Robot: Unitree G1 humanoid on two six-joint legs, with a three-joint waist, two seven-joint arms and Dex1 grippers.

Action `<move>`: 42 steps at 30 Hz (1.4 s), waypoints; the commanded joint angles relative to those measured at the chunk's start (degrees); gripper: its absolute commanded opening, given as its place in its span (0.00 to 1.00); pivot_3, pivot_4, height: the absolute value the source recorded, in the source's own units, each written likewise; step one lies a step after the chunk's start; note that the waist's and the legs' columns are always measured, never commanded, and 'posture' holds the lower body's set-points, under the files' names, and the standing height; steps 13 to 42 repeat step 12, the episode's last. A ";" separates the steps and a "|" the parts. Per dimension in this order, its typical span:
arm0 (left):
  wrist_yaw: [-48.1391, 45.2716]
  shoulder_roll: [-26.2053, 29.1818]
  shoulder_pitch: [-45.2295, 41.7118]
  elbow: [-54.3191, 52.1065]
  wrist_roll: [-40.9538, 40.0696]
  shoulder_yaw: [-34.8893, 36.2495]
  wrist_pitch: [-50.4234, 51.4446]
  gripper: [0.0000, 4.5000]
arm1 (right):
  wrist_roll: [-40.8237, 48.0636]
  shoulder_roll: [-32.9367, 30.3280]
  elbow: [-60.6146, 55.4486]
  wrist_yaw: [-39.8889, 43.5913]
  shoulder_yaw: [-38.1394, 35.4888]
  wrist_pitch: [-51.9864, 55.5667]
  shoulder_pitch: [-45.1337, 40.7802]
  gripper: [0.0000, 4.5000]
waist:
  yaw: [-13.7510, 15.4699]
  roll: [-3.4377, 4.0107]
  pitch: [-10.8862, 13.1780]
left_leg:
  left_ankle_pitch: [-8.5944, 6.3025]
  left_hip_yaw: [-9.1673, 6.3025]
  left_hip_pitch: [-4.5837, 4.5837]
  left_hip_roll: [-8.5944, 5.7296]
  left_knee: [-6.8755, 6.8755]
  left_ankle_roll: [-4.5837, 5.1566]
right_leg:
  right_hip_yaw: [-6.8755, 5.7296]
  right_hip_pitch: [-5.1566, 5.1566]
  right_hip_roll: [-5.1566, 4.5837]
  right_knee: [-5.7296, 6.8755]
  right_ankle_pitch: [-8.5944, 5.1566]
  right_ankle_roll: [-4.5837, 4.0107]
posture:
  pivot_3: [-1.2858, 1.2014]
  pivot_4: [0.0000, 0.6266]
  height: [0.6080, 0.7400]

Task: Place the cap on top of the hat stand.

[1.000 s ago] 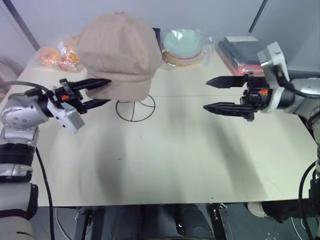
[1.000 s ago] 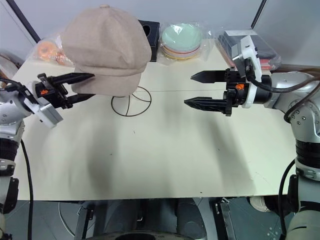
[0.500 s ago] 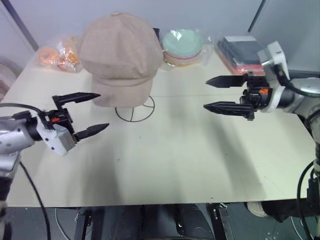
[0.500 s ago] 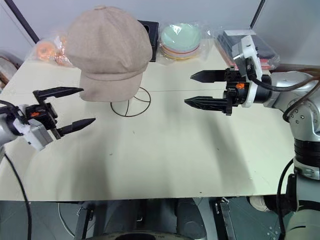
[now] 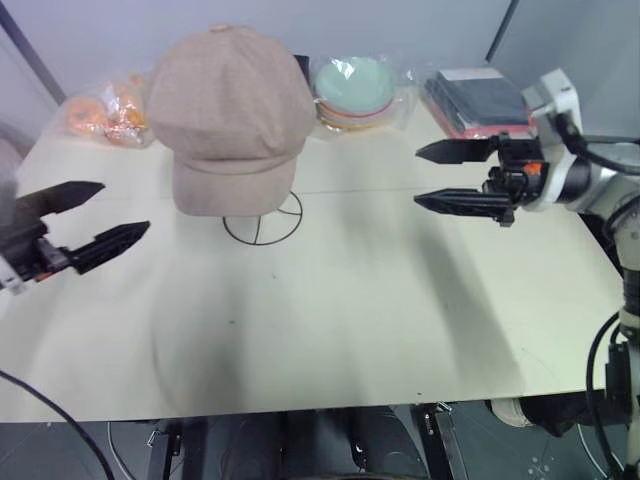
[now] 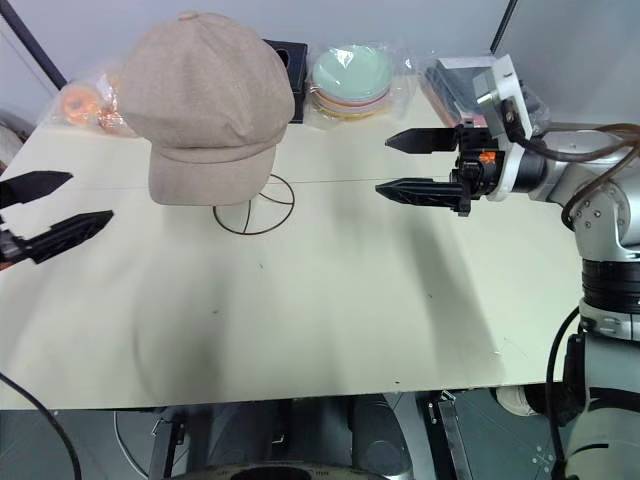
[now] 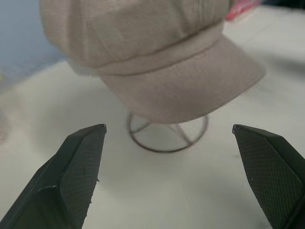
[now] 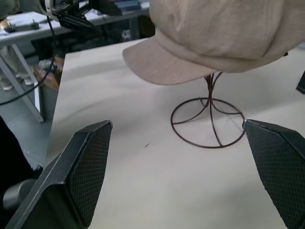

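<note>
The left gripper [image 6: 50, 211] hangs over the left edge of the desk [image 6: 330, 300] with its two black fingers spread wide, one above the other, and nothing between them; it touches nothing and stands well apart from the cap [image 6: 205, 100]. The right gripper [image 6: 412, 165] is held above the right half of the desk, pointing toward the middle, its fingers likewise spread wide and empty, well clear of the cap and of the desk top. The cap sits on top of the hat stand [image 6: 254, 204], covering the stand's head so that only the thin stem and the round wire ring base show below it; its short brim points toward the near edge of the desk and hangs over part of the ring. Cap and stand are in the far left part of the desk, short of the far edge. Along that far edge lie the containers: a clear bag [image 6: 92, 100] near the far left corner holds orange round things that cannot be made out further; a black box [image 6: 290, 62] with an opening in its top stands just behind the cap, its contents not visible; beside it a clear wrapper holds a stack of plates [image 6: 350, 78], the top one pale green with pink and orange rims beneath; near the far right corner another clear bag [image 5: 470, 98] holds flat dark things over something red.
</note>
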 commanded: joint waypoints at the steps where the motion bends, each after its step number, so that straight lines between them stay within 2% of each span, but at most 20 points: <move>1: -4.65 2.79 -3.13 6.63 -4.44 9.58 7.68 0.99 | -0.05 -0.34 1.69 1.57 -0.87 -0.11 -3.44 1.00 | 0.02 0.00 0.01 | 0.00 0.01 0.00 -0.01 -0.01 0.00 | 0.00 -0.03 0.05 0.00 0.00 0.00 | 0.52 0.24 1.00; 4: -11.30 5.88 -4.36 11.70 -4.36 14.24 13.75 0.99 | -0.61 -0.83 4.02 3.10 -0.91 -0.13 -5.27 1.00 | 0.01 0.00 0.02 | 0.00 0.01 0.00 0.09 -0.01 0.00 | 0.04 -0.06 0.25 -0.01 -0.11 -0.23 | 0.52 0.24 1.00; 7: -13.41 7.59 -6.40 15.51 -1.41 15.36 15.40 0.99 | 0.40 -0.38 5.62 3.34 -1.68 1.74 -7.15 1.00 | 0.06 0.02 0.03 | 0.00 0.05 0.00 0.12 -0.03 -0.01 | 0.06 -0.09 0.27 0.00 -0.15 -0.30 | 0.52 0.24 1.00; 12: -16.68 6.94 -5.79 13.54 4.37 15.44 16.10 0.99 | 0.19 0.30 5.70 3.69 -1.63 2.27 -7.17 1.00 | 0.05 0.01 0.03 | -0.01 0.07 -0.01 0.20 -0.04 -0.02 | 0.08 -0.10 0.26 -0.01 -0.16 -0.32 | 0.52 0.24 1.00; 42: -16.68 6.94 -5.79 13.54 4.37 15.44 16.10 0.99 | 0.19 0.30 5.70 3.69 -1.63 2.27 -7.17 1.00 | 0.05 0.01 0.03 | -0.01 0.07 -0.01 0.20 -0.04 -0.02 | 0.08 -0.10 0.26 -0.01 -0.16 -0.32 | 0.52 0.24 1.00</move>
